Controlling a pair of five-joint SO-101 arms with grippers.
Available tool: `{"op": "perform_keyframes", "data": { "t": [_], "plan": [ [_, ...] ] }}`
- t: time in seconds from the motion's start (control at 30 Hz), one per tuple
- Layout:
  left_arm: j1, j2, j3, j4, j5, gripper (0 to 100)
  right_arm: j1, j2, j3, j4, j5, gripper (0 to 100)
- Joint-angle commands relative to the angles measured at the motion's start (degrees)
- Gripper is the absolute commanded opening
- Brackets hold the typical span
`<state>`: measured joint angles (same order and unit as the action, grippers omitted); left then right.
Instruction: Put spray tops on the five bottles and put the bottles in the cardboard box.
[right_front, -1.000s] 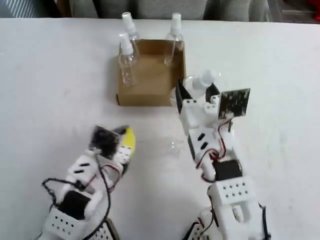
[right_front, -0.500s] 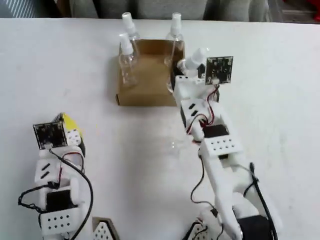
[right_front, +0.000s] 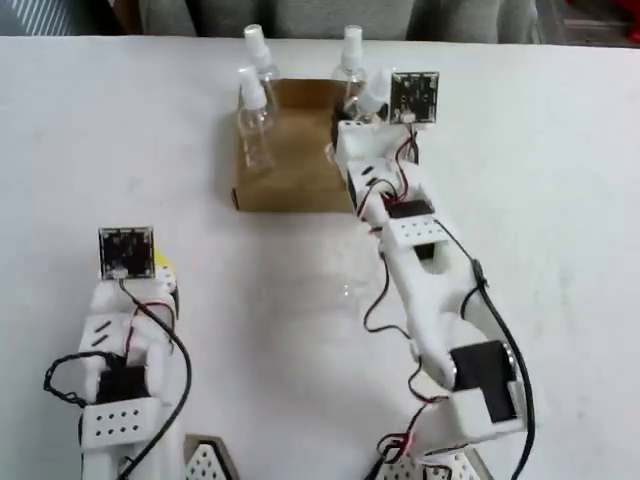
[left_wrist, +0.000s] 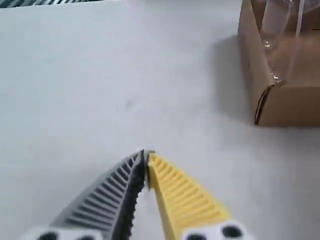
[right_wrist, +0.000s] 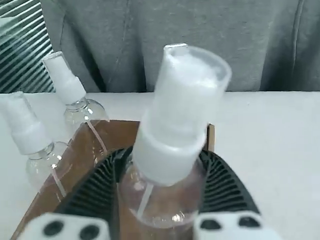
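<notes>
**Fourth bottle over box**

Clamped in the right jaws, a capped bottle (right_wrist: 170, 150) above the cardboard box's (right_front: 290, 195) far right. Left jaws pinched together, empty, near left. Three capped bottles (right_front: 254, 120) inside; seemingly two left to box.

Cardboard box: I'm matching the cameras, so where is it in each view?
High view: cardboard box at the far middle of the table.
Left wrist view: on the table beyond the left tool, here.
Right wrist view: its brown floor behind the gripped spray bottle.
Shared landmark: the clear bottles standing inside it.
</notes>
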<state>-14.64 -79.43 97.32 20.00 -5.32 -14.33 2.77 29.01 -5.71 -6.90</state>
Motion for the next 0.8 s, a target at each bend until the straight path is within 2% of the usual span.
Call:
{"op": "perform_keyframes", "data": {
  "t": [0.0, 0.33, 0.5, 0.77],
  "plan": [
    [1.27, 3.03, -3.78, -4.57, -0.88, 2, 0.31, 2.24, -5.71, -1.27, 0.62, 1.6],
    [1.36, 11.3, -6.68, -7.65, -0.88, 2, 0.4, 12.88, -13.8, -1.27, 0.79, 1.6],
    [1.36, 13.85, -6.77, -10.29, -0.88, 2, 0.92, 16.31, -16.62, -1.27, 6.07, 1.6],
    [1.36, 13.93, -6.77, -10.46, -0.88, 2, 0.84, 18.51, -17.41, -1.27, 6.42, 1.6]
  ]
}}
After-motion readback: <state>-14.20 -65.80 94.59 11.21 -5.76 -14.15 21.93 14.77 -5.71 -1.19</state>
